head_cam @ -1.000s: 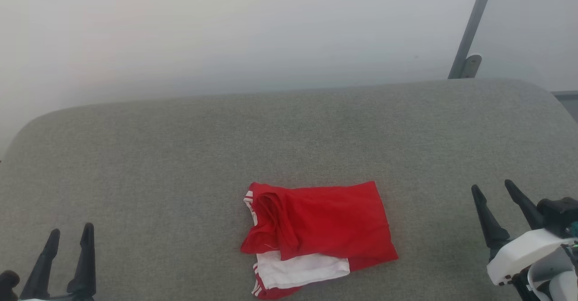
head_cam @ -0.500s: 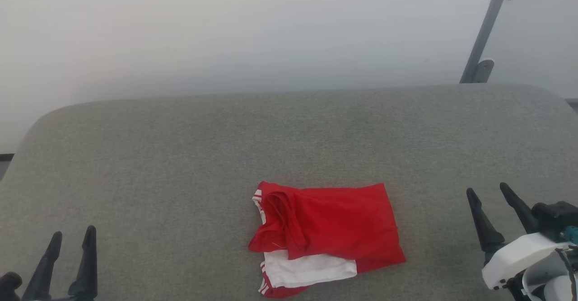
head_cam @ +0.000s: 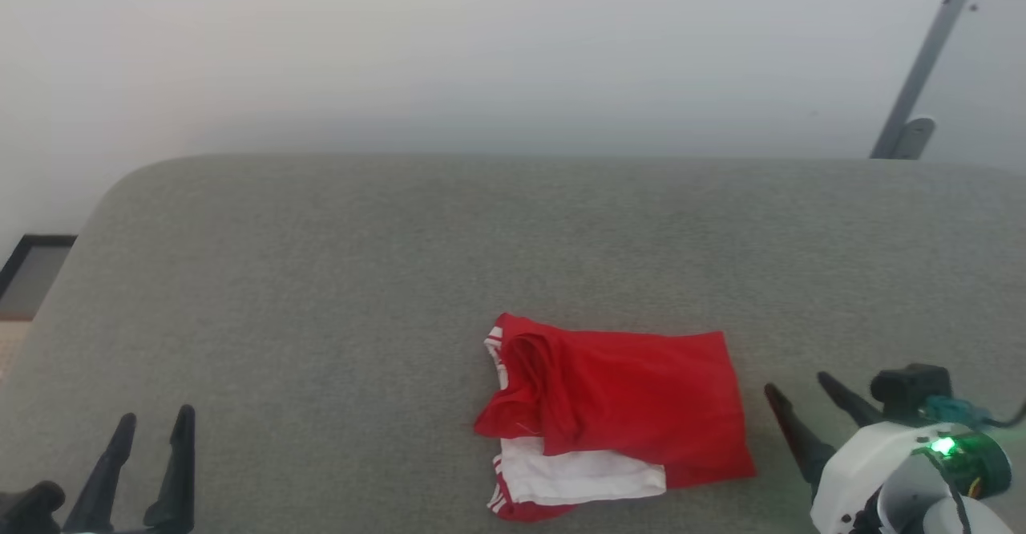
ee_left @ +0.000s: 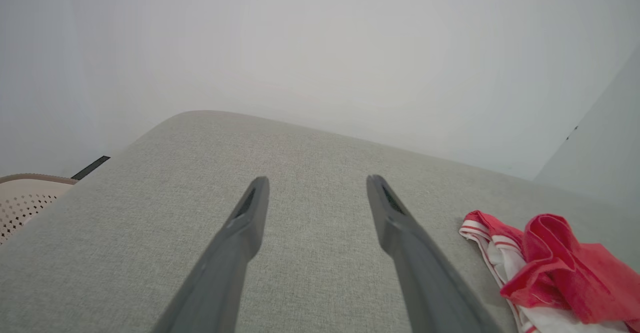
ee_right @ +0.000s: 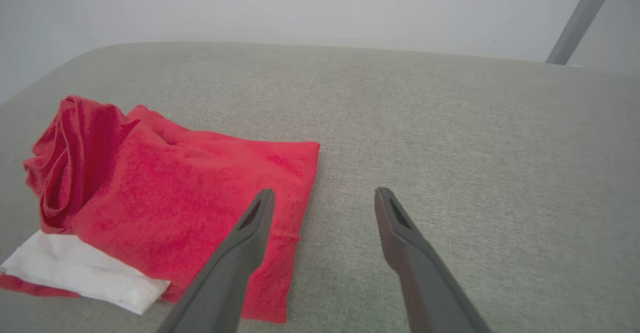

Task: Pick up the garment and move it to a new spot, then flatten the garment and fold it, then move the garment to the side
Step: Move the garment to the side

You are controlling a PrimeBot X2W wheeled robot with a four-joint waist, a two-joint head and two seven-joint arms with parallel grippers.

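- While the beige perforated basket [ee_left: 22, 200] sat beyond the left edge of the grey padded surface [head_cam: 321, 277], the left gripper [head_cam: 157, 415] was poised at the near left corner, its two dark fingers spread apart and holding nothing.
- Right of centre and close to the front edge, the garment [head_cam: 633, 398] lay folded on the padding, with a red panel on top and a white layer and striped trim showing at its left and front.
- Just beside the garment's right edge, the right gripper [head_cam: 796, 382] pointed across the surface, fingers parted and empty. In its wrist view one finger overlapped the red corner, and contact could not be judged.
- At far right, a grey metal pole [head_cam: 922, 61] slanted up against the pale wall [head_cam: 481, 37].
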